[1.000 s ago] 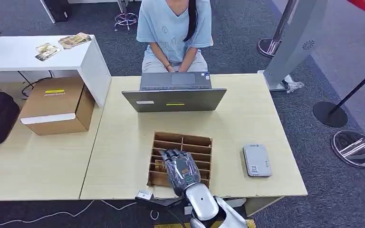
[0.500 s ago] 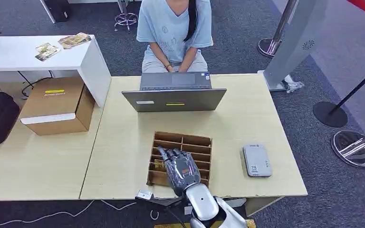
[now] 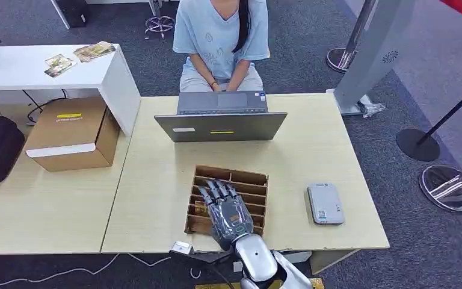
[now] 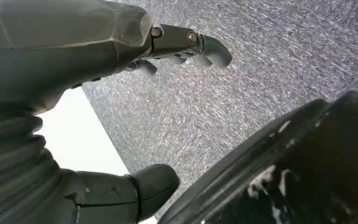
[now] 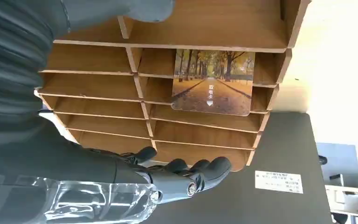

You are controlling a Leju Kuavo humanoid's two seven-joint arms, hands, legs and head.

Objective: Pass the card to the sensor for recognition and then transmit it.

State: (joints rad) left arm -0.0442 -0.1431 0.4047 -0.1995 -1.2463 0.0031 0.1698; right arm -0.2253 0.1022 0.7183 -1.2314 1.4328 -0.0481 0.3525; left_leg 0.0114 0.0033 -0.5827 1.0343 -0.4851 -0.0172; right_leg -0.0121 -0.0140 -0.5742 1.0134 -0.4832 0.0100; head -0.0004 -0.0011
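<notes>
A card [image 5: 213,83] printed with an autumn avenue stands in a slot of the brown slotted wooden rack [image 3: 248,180], near the rack's front left. In the head view only its corner [image 3: 200,208] peeks out beside my right hand [image 3: 227,212]. That hand hovers over the rack with its fingers [image 5: 191,172] apart and stretched forward, holding nothing. The grey card sensor [image 3: 325,203] lies flat on the table right of the rack. My left hand [image 4: 121,93] hangs beside my body above carpet, fingers loosely apart and empty.
A person sits behind an open grey laptop [image 3: 221,118] at the table's far edge. A cardboard box [image 3: 72,133] stands on the lower table to the left. More cards [image 3: 75,57] lie on a white desk. Stanchion bases [image 3: 451,186] stand on the right.
My right hand has opened out, its fingers spreading and reaching slightly farther over the rack. Everything else stays put.
</notes>
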